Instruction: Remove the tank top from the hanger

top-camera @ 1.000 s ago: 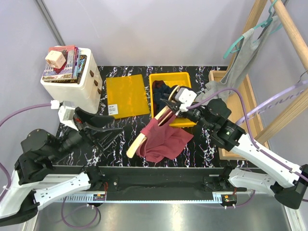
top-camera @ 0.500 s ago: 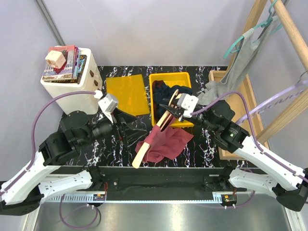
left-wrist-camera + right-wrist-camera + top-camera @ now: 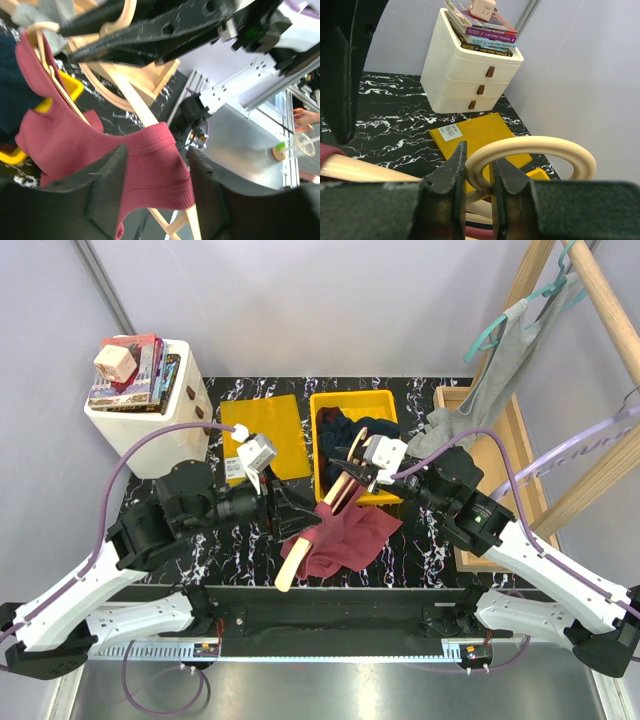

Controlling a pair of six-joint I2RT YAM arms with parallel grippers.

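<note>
Since the earlier frame the left arm has swung in from the lower left of the top view to the centre, and its tool has narrowed. Left tool (image 3: pixel 157 162) now sits at the garment, pointing right. Its jaws are roughly half apart, and in the wrist view the tank top's ribbed hem lies in the gap between them. No pinch is visible yet; I judge it empty. The right tool (image 3: pixel 479 169) is closed tight on the neck of the hanger's hook and holds the hanger (image 3: pixel 290 562) tilted off the desk (image 3: pixel 420 540). The hanger's long axis runs from the hook at upper centre, over the yellow bin (image 3: pixel 330 402), down to its bare wooden end at lower left of centre. The maroon tank top (image 3: pixel 345 535) is threaded on the middle part of the hanger, and its body is draped onto the desk to the lower right of the bar. The fabric lies straight ahead of the left tool, just across the bar. The left arm is nearer the loose hem; the right one is occupied. My judgement is that the pull should run down along the bar toward its free lower-left end.
</note>
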